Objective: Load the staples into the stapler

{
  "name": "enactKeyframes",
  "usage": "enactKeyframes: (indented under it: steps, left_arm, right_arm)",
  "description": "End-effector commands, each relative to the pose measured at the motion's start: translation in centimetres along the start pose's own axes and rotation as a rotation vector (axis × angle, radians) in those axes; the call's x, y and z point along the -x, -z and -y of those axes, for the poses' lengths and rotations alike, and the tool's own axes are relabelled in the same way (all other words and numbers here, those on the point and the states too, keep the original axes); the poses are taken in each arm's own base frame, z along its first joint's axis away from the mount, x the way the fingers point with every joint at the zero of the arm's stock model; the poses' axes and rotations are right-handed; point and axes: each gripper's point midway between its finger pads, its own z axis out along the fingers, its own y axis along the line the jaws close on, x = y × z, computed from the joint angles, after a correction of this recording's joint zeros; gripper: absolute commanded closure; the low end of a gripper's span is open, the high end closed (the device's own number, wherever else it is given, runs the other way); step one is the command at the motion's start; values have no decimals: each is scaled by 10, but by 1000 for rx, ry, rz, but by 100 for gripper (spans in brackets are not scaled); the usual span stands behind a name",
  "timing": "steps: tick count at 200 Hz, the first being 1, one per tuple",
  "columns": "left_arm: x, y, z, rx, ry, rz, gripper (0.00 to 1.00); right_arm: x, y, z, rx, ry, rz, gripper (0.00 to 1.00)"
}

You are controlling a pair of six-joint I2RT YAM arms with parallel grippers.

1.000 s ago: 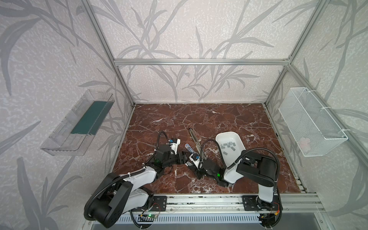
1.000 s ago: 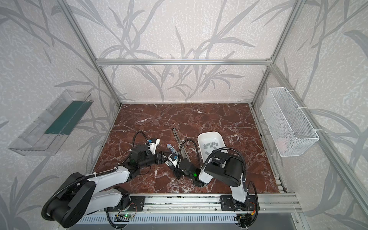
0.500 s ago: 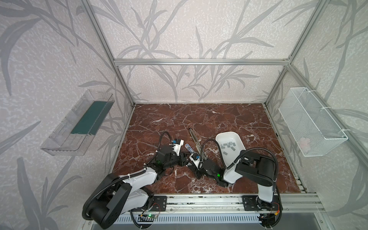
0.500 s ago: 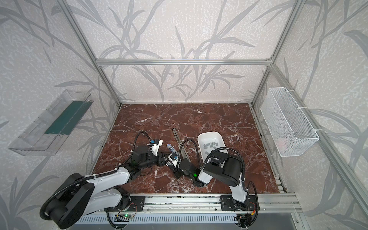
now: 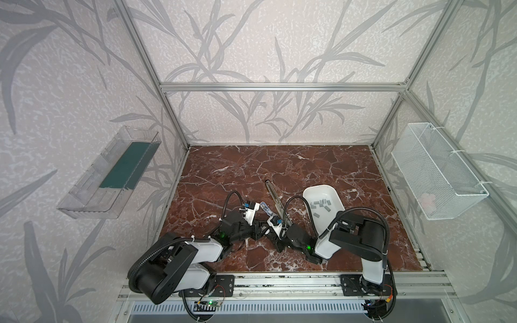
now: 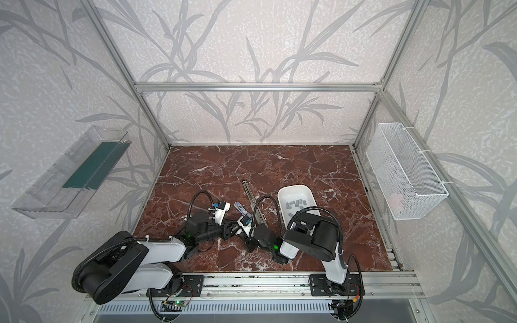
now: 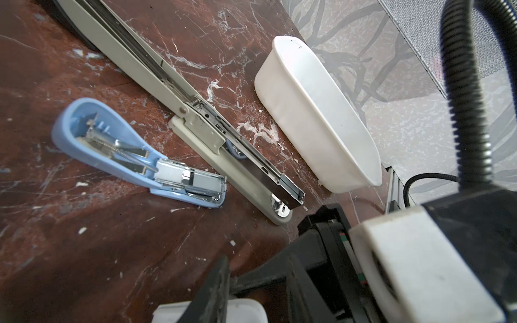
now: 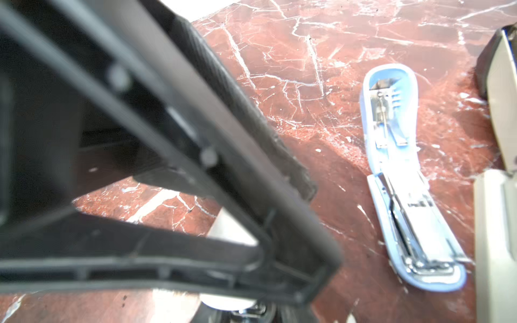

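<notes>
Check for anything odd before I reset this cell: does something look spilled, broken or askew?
Nothing broken or spilled shows. The blue stapler lies splayed fully open, spring exposed, beside the long beige stapler, also open. The staples lie jumbled in the white tray.

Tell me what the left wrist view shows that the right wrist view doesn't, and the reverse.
Only left wrist: the white tray, outer wall, rim and part of the inside wall, and the mesh basket. Only right wrist: nothing new of use; a black finger blocks half the frame. Both: the blue stapler lying open on the marble, beside the beige stapler.
</notes>
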Motion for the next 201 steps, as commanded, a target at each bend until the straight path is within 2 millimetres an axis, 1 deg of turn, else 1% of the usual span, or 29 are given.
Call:
enactKeyframes:
  steps: [1,25,47,91,130,171,180,182,184,201]
  left_arm:
    - [3,-1,-1,6,-52,32,64]
    - [0,-5,-6,17,-67,29,66]
    - [-3,-8,-14,41,-74,28,71]
    - [-7,-15,-29,96,-75,17,72]
    - [-8,-16,-33,116,-91,9,72]
    - [-6,-16,-36,142,-95,4,71]
    - [-6,-15,-36,148,-96,0,71]
    - [-6,-15,-36,149,-97,-3,71]
    - [-6,-15,-36,149,-96,-3,71]
    - [-6,-15,-36,154,-100,-12,71]
  right_arm:
    - [-29,6,1,-1,2,-81,73]
    - [-25,10,-4,31,8,-61,69]
    - [-17,15,-9,56,14,-35,65]
    - [-3,25,-10,56,23,-2,62]
    - [11,33,-10,44,27,23,55]
    - [29,42,-16,62,32,55,53]
    - [26,42,-16,61,37,41,53]
    - [33,44,-17,65,36,59,53]
    - [36,45,-18,65,36,64,53]
    - [40,48,-18,65,39,64,52]
